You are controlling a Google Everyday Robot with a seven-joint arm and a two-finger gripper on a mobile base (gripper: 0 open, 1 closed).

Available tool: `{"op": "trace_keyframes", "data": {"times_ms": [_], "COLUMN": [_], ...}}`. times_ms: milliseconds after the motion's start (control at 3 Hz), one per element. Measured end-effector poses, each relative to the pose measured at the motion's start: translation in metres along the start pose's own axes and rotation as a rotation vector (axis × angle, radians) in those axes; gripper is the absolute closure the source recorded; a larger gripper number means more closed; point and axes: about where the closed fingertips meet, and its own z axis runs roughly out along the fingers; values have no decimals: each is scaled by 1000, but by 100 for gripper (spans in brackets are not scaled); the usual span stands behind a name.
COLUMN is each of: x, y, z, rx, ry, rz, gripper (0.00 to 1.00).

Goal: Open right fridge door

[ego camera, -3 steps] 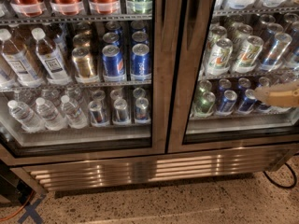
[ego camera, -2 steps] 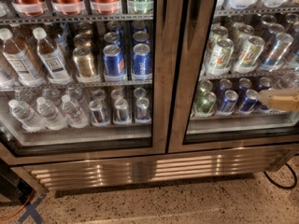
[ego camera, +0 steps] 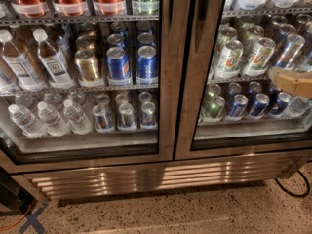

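The fridge [ego camera: 146, 177] fills the view, a steel two-door cooler with a slatted base grille. The right fridge door [ego camera: 187, 130] is the glass pane on the right, fronting green and blue cans on wire shelves. It sits flush with the left door and looks closed. A long vertical steel strip [ego camera: 208, 43] runs down its left edge by the centre seam. My gripper [ego camera: 291, 84] shows only as a tan piece entering from the right edge. It hovers in front of the right door's glass at the height of the lower cans, far right of the seam.
The left door [ego camera: 165, 106] covers water bottles, tea bottles and blue Pepsi cans. A black cable [ego camera: 292, 191] loops on the speckled floor at the lower right. A dark object and orange cord [ego camera: 14, 213] sit at the lower left corner.
The tan gripper piece at the right edge has risen a little in front of the right door's glass. Both doors stay as they were.
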Motion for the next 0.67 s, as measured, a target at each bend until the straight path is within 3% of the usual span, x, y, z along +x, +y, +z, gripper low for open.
{"op": "trace_keyframes", "data": {"times_ms": [667], "x": [23], "y": [-19], "z": [39], "rx": [-50], "ry": [-75], "rz": [51], "gripper": [36]}}
